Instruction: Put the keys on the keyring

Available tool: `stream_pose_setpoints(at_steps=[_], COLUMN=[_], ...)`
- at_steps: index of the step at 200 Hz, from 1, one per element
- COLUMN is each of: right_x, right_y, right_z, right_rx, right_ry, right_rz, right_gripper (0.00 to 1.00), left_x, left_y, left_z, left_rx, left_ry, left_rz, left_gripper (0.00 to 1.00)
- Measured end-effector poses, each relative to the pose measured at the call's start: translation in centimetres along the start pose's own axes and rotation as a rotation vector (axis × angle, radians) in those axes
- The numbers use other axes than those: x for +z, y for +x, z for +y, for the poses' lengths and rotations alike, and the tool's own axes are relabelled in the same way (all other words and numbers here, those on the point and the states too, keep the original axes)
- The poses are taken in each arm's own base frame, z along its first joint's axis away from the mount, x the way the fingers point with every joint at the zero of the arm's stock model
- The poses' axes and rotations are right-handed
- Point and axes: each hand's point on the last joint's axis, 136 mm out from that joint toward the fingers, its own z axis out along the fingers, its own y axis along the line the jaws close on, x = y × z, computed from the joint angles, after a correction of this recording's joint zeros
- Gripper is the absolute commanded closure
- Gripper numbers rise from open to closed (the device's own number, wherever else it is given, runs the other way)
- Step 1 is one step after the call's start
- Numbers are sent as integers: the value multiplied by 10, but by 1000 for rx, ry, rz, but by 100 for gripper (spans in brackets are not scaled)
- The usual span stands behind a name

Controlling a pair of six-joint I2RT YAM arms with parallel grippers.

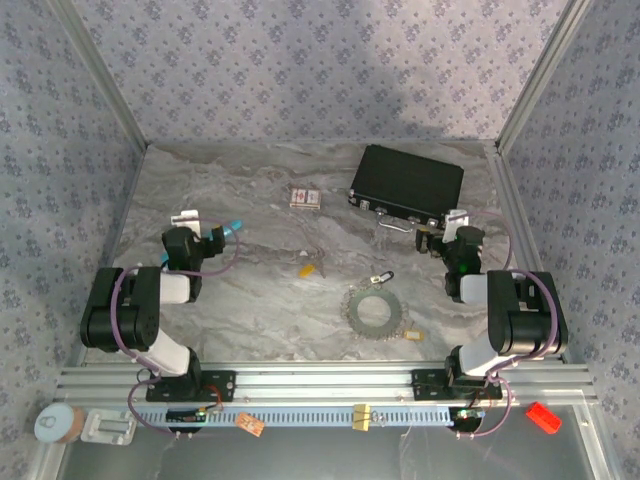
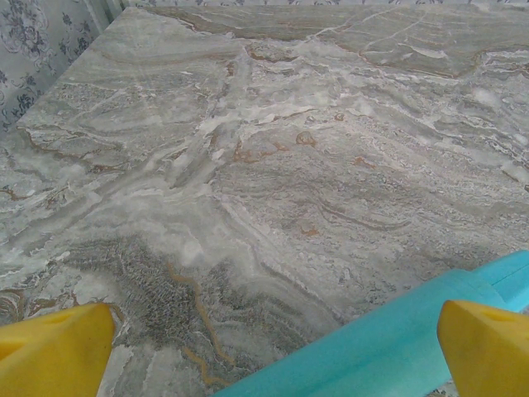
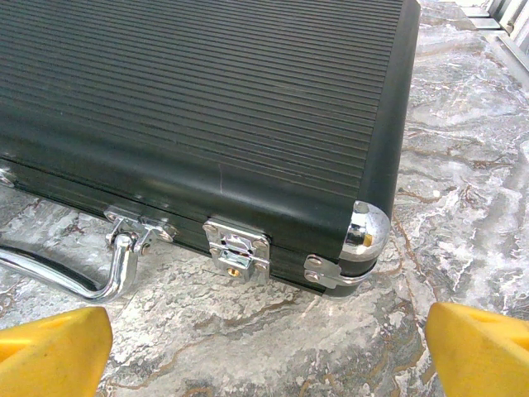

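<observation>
Left fingers [image 2: 51, 351] wide over teal stick [image 2: 388, 351] — right fingers [image 3: 51, 351] wide, facing black case [image 3: 207, 99].

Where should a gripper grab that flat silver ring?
Probably the toothed rim of the keyring, coming straight down, one finger in the hollow centre and one outside: it lies flat on the table, too thin to pinch from the side.
</observation>
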Motion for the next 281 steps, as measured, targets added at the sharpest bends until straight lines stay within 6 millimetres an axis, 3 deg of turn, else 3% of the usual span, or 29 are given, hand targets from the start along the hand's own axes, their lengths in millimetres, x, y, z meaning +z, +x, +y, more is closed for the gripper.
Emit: stream_pose_setpoints(at_steps=[114, 128, 157, 178, 199, 213, 235, 264, 281], right_x=[-6, -17, -53, -75, -83, -85, -89, -102, -110], right_y=[-4, -28, -97, -116, -104, -88, -62, -28, -10], right_z=[2, 4, 13, 27, 42, 53, 75, 114, 138], right_rx=[-1, 3, 71, 141, 231, 286, 331, 293, 252], right_ry=[-11, -14, -41, -84, -124, -144, -179, -257, -302], right_rz=[29, 7, -122, -140, -40, 70, 248, 456, 564], right_gripper=[3, 3, 6, 12, 19, 25, 36, 51, 54], left_x=[-5, -13, -32, -49, -60, -67, -80, -104, -114], left_y=[1, -10, -59, -79, -84, -83, -72, -41, -24], left_z=[-5, -4, -3, -4, -13, -31, -77, -137, -164], left_rx=[11, 11, -25, -95, -169, -186, -159, -102, -96], left_ry=[30, 31, 33, 54, 105, 162, 289, 440, 496], left_rz=[22, 19, -69, -99, -75, -41, 32, 145, 202], left_gripper=[0, 0, 0, 0, 1, 1, 1, 0, 1])
